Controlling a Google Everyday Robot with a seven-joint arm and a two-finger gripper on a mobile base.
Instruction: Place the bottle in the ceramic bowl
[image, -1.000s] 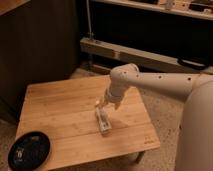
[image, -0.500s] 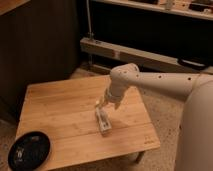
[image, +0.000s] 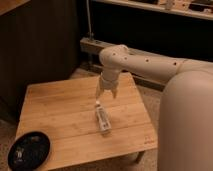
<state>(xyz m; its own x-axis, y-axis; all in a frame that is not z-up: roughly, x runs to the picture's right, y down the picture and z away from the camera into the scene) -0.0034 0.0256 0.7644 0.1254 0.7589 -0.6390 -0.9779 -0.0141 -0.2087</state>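
Observation:
The bottle (image: 102, 119), slim and cream with a small white cap, lies flat on the wooden table (image: 60, 110), cap end pointing toward the back. My gripper (image: 106, 95) hangs well above its cap end, pointing down, open, with nothing between its fingers. The ceramic bowl (image: 29, 150), round, black and shallow, sits at the table's front left corner, well to the left of the bottle and the gripper.
My white arm (image: 150, 62) reaches in from the right over the table's back right part, with a large white body part (image: 187, 125) at the right edge. Behind the table run a low metal rail (image: 95, 46) and dark cabinets.

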